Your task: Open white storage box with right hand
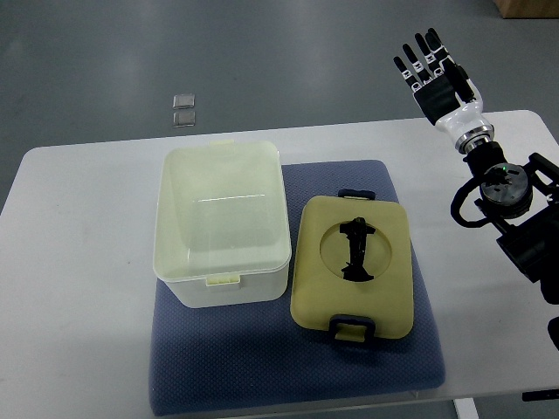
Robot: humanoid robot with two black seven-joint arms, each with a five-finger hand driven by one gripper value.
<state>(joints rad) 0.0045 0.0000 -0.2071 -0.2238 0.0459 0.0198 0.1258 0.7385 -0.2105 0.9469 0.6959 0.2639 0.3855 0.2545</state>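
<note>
White box (223,223) sits open mid-table, lid (354,266) lying beside it; the right hand (437,74), fingers spread and empty, hovers over the far right corner.

A counter (79,262) carries a mat (288,367) near its middle. On the left part of the mat stands an open storage box (221,223), its left side reaching past the mat's edge onto the counter. Its lid (354,266) lies flat on the mat just to the right of it, the two nearly touching. Well to the right and farther back, the right robot hand (434,72) is raised beyond the counter's far right corner, its arm entering from the right edge. Two small squares (183,108) lie on the floor behind the counter.
</note>
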